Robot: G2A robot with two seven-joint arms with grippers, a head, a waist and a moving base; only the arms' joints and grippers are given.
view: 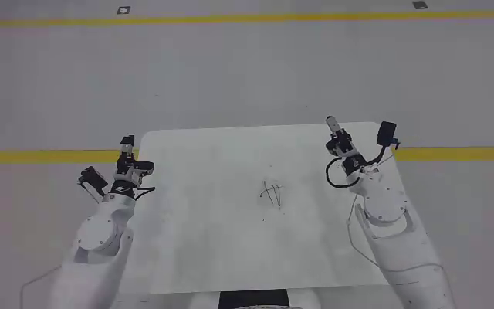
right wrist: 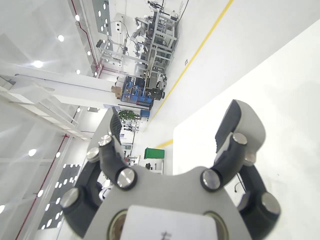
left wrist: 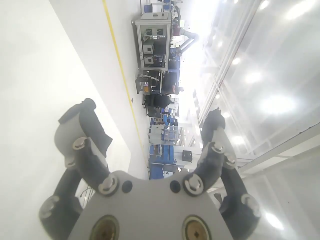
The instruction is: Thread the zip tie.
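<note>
Zip tie lies as a small bunch of thin dark strands just right of the frame's centre in the top view. It rests flat on the white table. Whether it is a single tie or several crossed ones cannot be told at this size. It sits well apart from both grippers, roughly between them and somewhat lower in the frame.

The left gripper is at the left of the frame, by the table's left edge near its upper left corner, with the white arm running down to the lower left corner of the picture. In the left wrist view its two dark fingers stand wide apart with nothing between them. The white tabletop lies beside one finger, and a yellow floor line runs along past the table edge.

The right gripper is in the upper right part of the frame, by the table's upper edge near its upper right corner. A black cable loops at the wrist below it. In the right wrist view its fingers are likewise spread wide and hold nothing, with the table's corner beside one of them.
</note>
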